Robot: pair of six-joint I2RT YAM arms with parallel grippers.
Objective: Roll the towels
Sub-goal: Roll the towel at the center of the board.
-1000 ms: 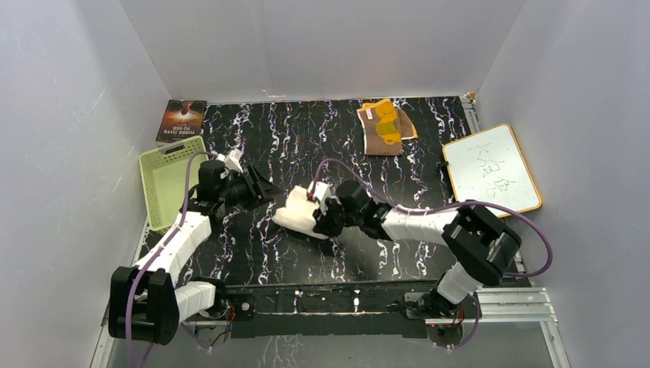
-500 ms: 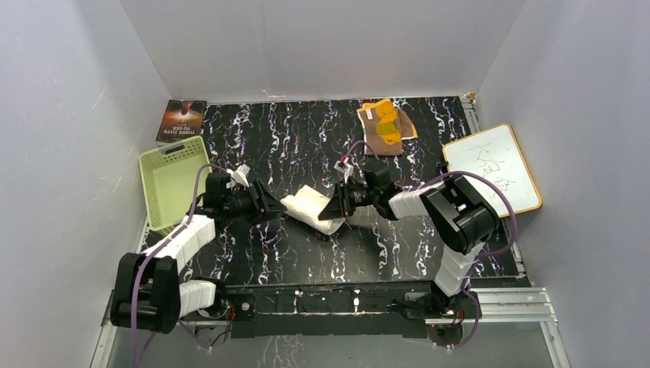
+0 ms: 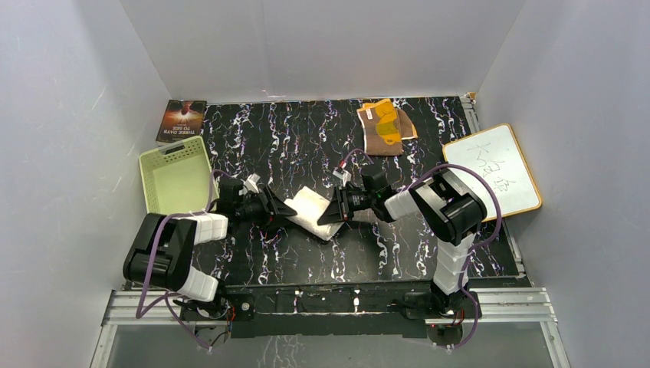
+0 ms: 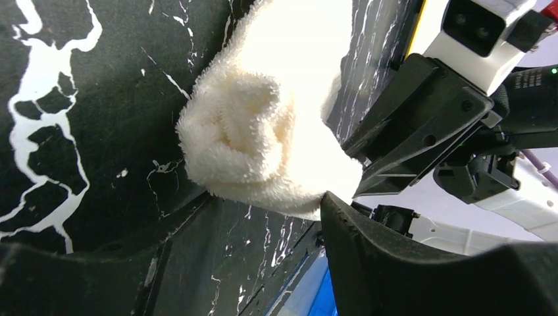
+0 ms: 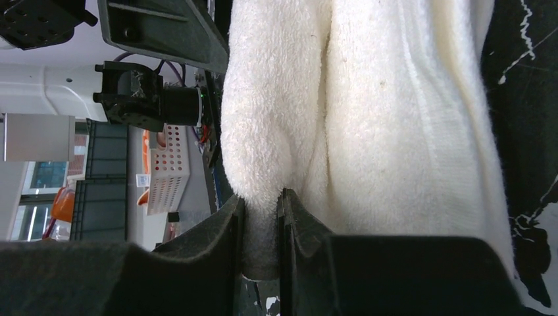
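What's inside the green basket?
Nothing shows inside the green basket: only its own bare bottom. The left arm hides a little of its near corner, so that bit cannot be checked.

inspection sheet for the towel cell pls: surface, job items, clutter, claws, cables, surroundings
Surface: black marbled table, flat.
Job's things: cream towel mid-table, between both claws; brown towel folded at far edge, untouched.
Clutter: green basket left, book far-left corner, whiteboard right.
Grippers: right claw shut on cream towel's edge; left claw open at its rolled end.
Cables: purple cables looped along both arms.
Surroundings: plain white walls.
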